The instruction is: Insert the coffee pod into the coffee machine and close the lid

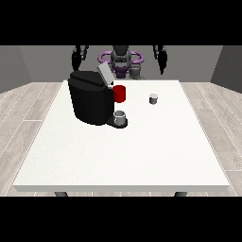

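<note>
One small grey coffee pod (pixel 153 99) sits alone on your white table (pixel 118 156), well right of the black coffee machine (pixel 90 98) with its lid (pixel 105 74) raised. Both hands (pixel 76 58) (pixel 162 60) hang above the far edge, touching nothing; finger spread cannot be told.

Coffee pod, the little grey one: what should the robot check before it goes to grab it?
1. Coffee pod upright on the table, nothing touching it: ok.
2. Coffee machine lid raised: ok.
3. Way from pod to machine ends at the red pod holder, which is part of the machine: ok.
4. Hand at the view's right hangs up at the robot's side, holding nothing: ok.
5. Hand at the view's left away from the machine: ok.
6. Pod slot empty: cannot tell.
</note>
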`<action>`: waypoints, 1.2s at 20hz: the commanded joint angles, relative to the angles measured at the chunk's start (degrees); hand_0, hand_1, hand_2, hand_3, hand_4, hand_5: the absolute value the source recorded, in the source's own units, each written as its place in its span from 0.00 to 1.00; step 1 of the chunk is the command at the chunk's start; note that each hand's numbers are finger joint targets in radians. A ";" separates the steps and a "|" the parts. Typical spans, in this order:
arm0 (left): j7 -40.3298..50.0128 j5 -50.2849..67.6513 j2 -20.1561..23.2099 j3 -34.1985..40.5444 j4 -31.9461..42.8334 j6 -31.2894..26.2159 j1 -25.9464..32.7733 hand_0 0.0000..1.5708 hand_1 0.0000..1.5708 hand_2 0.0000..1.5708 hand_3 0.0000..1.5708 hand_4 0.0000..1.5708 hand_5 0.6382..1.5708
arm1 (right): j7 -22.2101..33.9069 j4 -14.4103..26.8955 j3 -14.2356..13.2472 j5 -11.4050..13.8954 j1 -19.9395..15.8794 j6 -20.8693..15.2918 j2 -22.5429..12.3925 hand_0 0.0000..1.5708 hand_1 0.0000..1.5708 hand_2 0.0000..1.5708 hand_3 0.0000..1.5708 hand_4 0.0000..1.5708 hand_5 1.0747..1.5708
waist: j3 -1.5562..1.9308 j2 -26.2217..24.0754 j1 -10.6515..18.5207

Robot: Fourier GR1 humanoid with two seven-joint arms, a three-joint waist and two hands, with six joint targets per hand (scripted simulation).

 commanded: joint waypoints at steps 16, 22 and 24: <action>-2.30 -4.45 9.22 -0.29 5.70 -10.19 -1.22 0.00 0.00 0.00 0.00 0.29 1.00 | -7.41 2.12 -1.47 -2.65 2.81 1.45 2.64 0.00 0.00 0.00 0.00 0.23 1.00 | -1.16 -1.64 -1.80; -1.08 -12.62 12.63 -0.76 10.75 -7.80 -7.89 0.00 0.00 0.00 0.00 0.00 1.00 | -11.75 5.07 -1.33 -2.04 -1.33 0.59 4.28 0.00 0.00 0.00 0.00 0.26 1.00 | -1.16 4.04 -3.52; -4.87 -13.04 15.49 3.38 16.79 -6.93 -11.83 0.00 0.00 0.00 0.00 0.00 1.00 | -13.81 3.62 -0.76 -3.02 -2.41 3.43 3.34 0.00 0.00 0.00 0.00 0.25 1.00 | -1.18 8.91 -7.31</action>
